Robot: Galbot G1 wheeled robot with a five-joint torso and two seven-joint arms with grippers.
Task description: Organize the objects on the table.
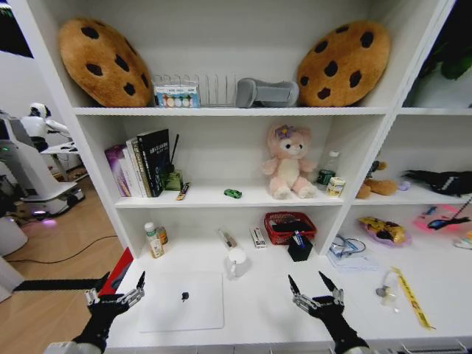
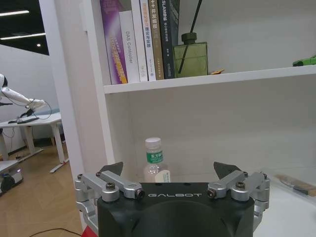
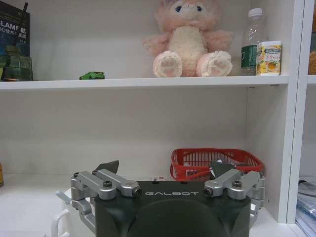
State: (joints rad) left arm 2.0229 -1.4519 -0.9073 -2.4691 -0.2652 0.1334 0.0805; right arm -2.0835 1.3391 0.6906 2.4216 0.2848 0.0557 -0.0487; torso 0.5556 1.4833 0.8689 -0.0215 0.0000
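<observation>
While the laptop (image 1: 181, 301) lies closed on the table (image 1: 258, 310), left gripper (image 1: 116, 294) and right gripper (image 1: 317, 293) hover with fingers spread, holding nothing.

I stand in a robotics lab dressed as a home study. A white built-in shelf unit (image 1: 221, 110) rises over a long white desk (image 1: 258, 295) and holds upright books (image 1: 140, 164), a pink plush bear (image 1: 286, 161) and two brown cookie-shaped cushions (image 1: 103, 60). To my left, beyond the unit, lies an open room with wood-look flooring (image 1: 51, 243), ceiling strip lights (image 2: 15, 13), a white height-adjustable table (image 2: 29, 121) and another white robot (image 1: 33, 158).
</observation>
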